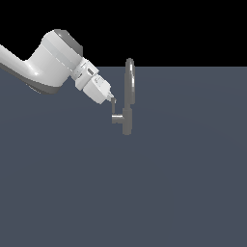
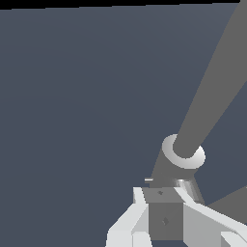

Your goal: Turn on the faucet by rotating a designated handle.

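Exterior view: the largest thing is the flat slate-grey floor (image 1: 144, 193), which fills the frame from its straight far edge, well above mid-height, down to 6 o'clock; it lies bare and open on every side of the tap. Next in size is the white Panda arm (image 1: 50, 60), reaching in from 9 o'clock and slanting down toward the centre. The faucet (image 1: 129, 91) stands just above centre, its tall narrow arched spout rising past the floor's far edge into the black background and its short cylindrical body below. Smaller is the gripper (image 1: 112, 98), tilted down at the faucet's 9 o'clock side. Smallest is the handle (image 1: 117, 117), a short stub off the body on the exterior view's left, its slim bar rising to meet the fingertips. In the wrist view the white fingers (image 2: 200, 217) flank a grey block of the handle (image 2: 164, 214) on both sides, closed against it, with the spout (image 2: 212, 91) running away toward 1 o'clock over open floor.
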You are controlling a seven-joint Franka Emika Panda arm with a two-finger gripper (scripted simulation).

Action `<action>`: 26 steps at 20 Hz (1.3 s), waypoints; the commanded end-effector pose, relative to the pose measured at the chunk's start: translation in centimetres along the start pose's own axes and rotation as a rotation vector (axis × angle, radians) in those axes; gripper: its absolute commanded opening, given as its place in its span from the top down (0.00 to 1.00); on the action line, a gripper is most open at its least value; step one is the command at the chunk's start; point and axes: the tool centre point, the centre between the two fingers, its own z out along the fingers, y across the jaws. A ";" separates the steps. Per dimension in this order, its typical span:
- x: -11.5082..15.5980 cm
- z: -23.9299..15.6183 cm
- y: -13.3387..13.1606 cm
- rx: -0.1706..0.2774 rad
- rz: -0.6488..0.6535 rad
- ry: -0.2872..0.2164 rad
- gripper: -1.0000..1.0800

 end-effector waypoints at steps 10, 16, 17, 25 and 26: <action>0.5 -0.5 2.9 0.001 0.000 0.000 1.00; 0.8 -0.8 4.3 0.001 0.000 -0.001 1.00; 0.5 -0.9 3.7 0.011 -0.002 -0.001 1.00; 0.0 -0.2 6.2 0.006 -0.001 -0.001 1.00; -0.1 -0.1 6.6 0.006 -0.001 -0.001 1.00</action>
